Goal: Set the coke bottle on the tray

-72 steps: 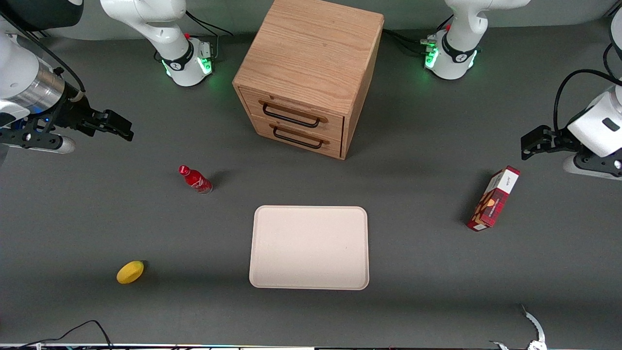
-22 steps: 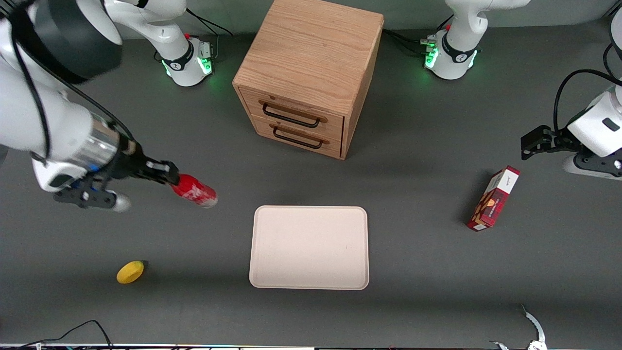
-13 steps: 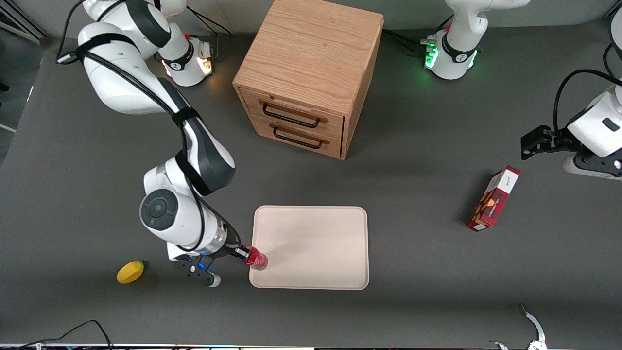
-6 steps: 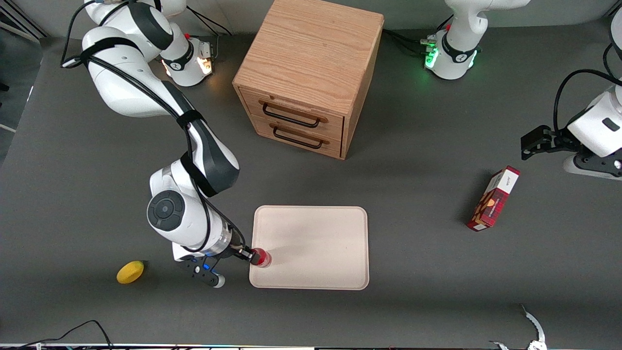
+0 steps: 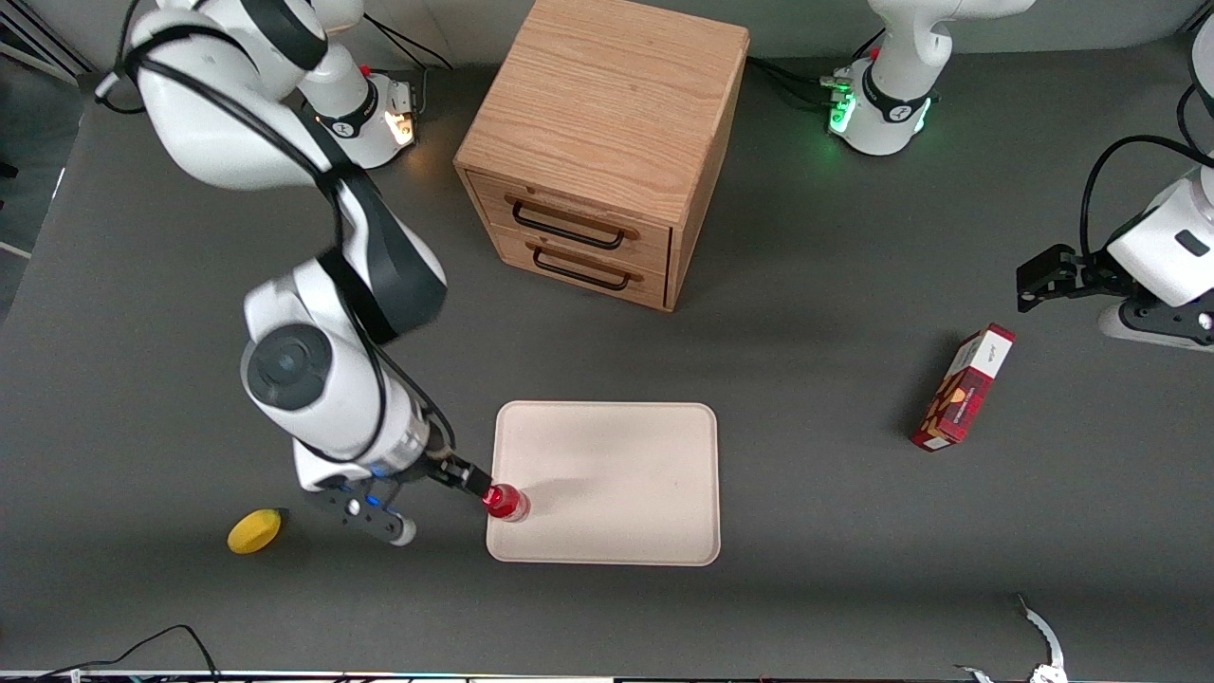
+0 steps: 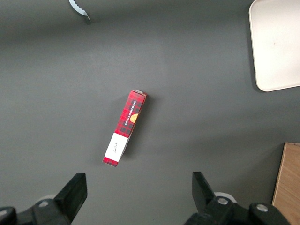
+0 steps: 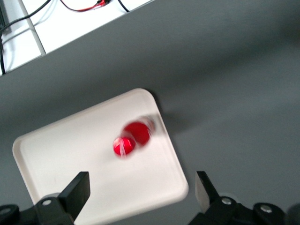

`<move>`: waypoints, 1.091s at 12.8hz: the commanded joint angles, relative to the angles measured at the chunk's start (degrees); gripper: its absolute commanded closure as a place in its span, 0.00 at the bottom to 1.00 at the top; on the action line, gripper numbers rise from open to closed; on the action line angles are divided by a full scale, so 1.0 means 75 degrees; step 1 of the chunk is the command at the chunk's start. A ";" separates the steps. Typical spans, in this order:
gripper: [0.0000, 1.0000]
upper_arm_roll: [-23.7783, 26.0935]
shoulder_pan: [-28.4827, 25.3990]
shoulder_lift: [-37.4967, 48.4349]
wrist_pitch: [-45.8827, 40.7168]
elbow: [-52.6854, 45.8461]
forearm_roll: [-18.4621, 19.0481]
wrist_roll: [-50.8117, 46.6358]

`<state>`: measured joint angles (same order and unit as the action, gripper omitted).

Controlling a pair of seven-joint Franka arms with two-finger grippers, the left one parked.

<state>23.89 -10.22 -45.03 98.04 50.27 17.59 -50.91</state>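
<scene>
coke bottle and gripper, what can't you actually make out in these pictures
- Coke bottle lettering: blurred in the right wrist view, too small in the front view.
- Whether it stands firm or wobbles on the tray: motion blur hides it.
- Gripper: open, well above the cap; fingertips in sight in the right wrist view.

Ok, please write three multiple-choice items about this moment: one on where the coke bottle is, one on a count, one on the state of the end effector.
1. Where is the coke bottle?
A. on the tray, near its edge toward the working arm
B. on the cabinet
C. beside the lemon

2. How many drawer handles does the wooden cabinet show?
A. one
B. two
C. three

3. The end effector is:
A. shut on the bottle
B. open, well above the bottle
C. inside a drawer

Answers: 1 A, the bottle stands upright inside the rim; 2 B, two black handles show; 3 B, the right wrist view shows the fingers spread with the bottle free.
</scene>
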 commanded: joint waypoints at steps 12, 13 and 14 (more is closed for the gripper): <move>0.00 -0.2177 0.1726 0.7571 0.0084 0.7683 -0.2252 0.5019; 0.00 -0.2201 0.1703 0.7678 0.0169 0.7931 -0.2252 0.5019; 0.00 -0.2213 0.1702 0.7680 0.0089 0.7934 -0.2264 0.4996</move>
<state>7.94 2.82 8.21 96.16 103.62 2.06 -14.52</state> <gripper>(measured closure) 0.000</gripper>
